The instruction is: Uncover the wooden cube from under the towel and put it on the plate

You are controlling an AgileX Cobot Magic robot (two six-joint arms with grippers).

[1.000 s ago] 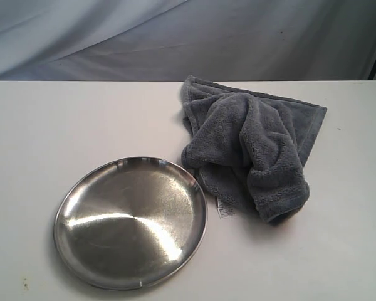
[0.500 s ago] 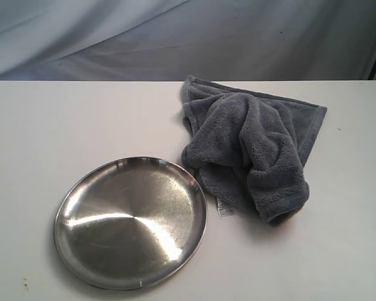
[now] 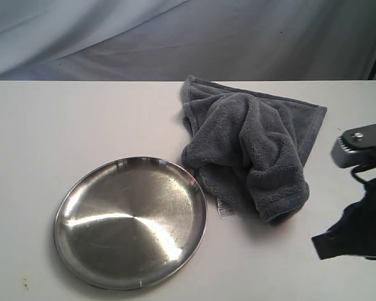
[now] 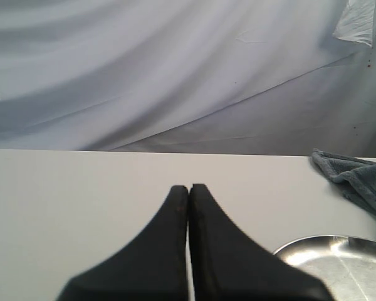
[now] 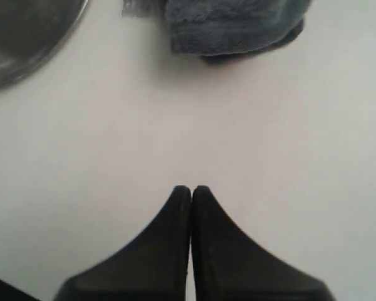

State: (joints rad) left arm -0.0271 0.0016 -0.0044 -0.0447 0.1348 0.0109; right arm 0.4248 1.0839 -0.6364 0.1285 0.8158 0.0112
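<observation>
While the crumpled towel (image 3: 250,147) sits upper right of centre on the table (image 3: 62,119), the plate (image 3: 130,222) lies lower left, just beside it, and the right gripper (image 3: 323,243) shows at the right edge. In the left wrist view, the left gripper (image 4: 188,189) is clenched and empty, with plate and towel beyond. In the right wrist view, the jaws are pressed together and empty, near the towel's edge. The wooden cube is hidden.

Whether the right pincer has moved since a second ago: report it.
Yes. The right pincer has entered from the right edge, toward the towel, which lies unmoved.
</observation>
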